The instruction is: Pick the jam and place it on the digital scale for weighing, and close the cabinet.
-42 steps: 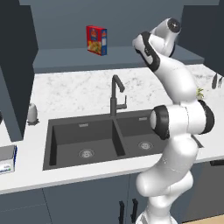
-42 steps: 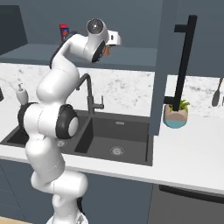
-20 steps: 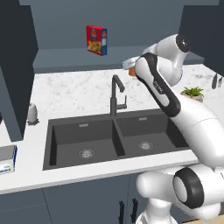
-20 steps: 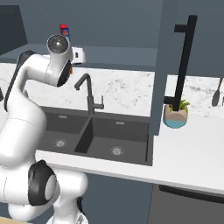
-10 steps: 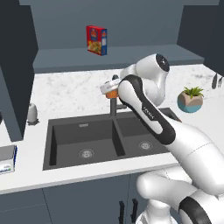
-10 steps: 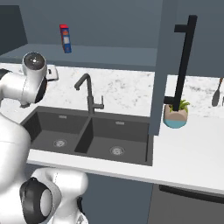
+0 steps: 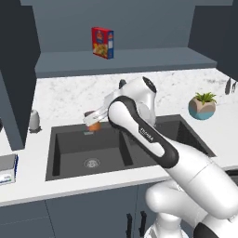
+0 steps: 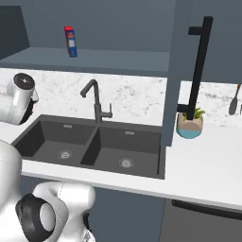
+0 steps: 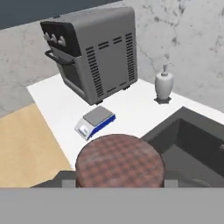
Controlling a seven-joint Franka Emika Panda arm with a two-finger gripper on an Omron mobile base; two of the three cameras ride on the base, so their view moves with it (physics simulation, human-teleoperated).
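Orange jam (image 7: 94, 124), one jar, sits gripped in the tool (image 7: 92, 120).

A white marbled bench (image 7: 56, 97) runs along a grey wall, with a dark double sink (image 8: 94, 144) sunk into it and a black tap (image 8: 94, 106) behind the basins. Above the bench a grey shelf (image 7: 139, 60) carries a red-and-yellow box (image 7: 102, 42). A potted plant (image 7: 201, 105) stands on the bench to the right of the sink. At the bench's far left sit a grey toaster oven (image 9: 94, 50) and a white soap bottle (image 9: 163, 85); beyond the bench edge the floor (image 9: 26, 148) is light wood.
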